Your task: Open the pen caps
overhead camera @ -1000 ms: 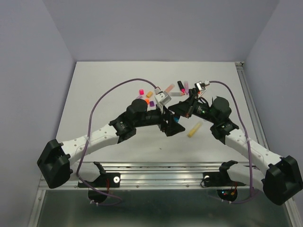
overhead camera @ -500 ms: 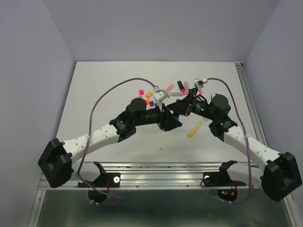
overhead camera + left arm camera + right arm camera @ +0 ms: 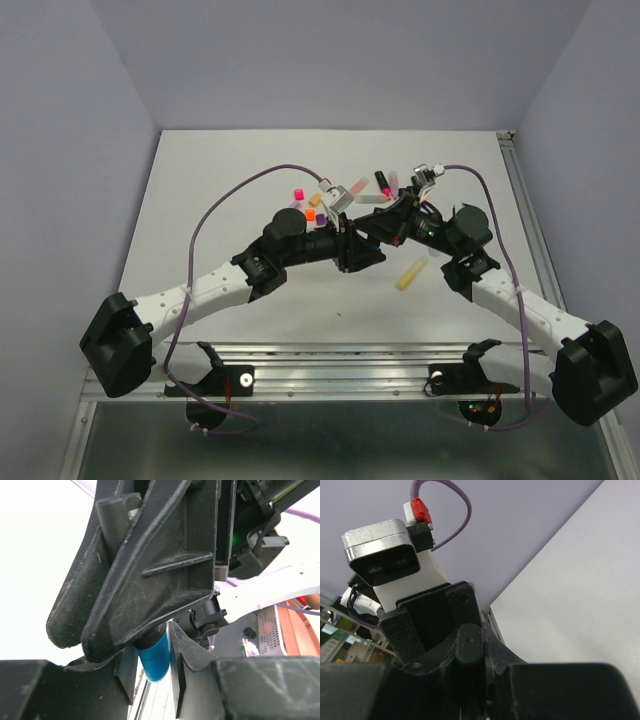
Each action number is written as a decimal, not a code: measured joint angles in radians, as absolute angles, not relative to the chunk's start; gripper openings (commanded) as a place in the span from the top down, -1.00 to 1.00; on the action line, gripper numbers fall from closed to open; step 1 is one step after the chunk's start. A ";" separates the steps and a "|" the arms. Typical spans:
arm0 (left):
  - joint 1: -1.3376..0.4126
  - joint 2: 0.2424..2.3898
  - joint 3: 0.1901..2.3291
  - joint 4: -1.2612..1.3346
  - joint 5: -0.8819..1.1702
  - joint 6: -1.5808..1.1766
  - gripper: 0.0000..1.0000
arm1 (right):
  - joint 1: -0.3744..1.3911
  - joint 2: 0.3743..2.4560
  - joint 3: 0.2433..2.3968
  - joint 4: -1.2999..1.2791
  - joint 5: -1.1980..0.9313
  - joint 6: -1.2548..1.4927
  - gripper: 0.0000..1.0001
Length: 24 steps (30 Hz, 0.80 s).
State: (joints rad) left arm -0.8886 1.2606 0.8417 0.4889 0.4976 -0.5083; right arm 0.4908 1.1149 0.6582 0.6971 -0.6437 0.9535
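Top external view is showing the table (image 3: 220, 180), with loose caps (image 3: 298, 193) lying toward twelve o'clock of its centre and a yellow pen (image 3: 411, 273) lying toward four o'clock. Above the centre, the right fingers (image 3: 150, 570) are clamping a black pen (image 3: 112, 515), while the left fingers (image 3: 176, 665) are pressing on both sides of its blue cap (image 3: 152, 656), at six o'clock in the left wrist view. An off-axis pull is risking the barrel sliding through the right fingers, or the short cap slipping free and dropping among the loose pieces. The cap's seam is showing just below the right fingers, and from above the pen is staying out of sight.
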 measured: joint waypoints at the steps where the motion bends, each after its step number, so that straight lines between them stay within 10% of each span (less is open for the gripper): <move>1: -0.889 1.261 0.842 0.493 0.498 -0.517 0.36 | 0.491 1.113 0.652 0.714 -0.643 0.958 0.99; 6: -0.889 1.261 0.842 0.507 0.498 -0.545 1.00 | 0.491 1.113 0.638 0.772 -0.641 0.976 0.99; 24: -0.889 1.164 0.673 0.610 0.334 -0.598 1.00 | 0.549 1.166 0.675 0.657 -0.504 0.871 0.99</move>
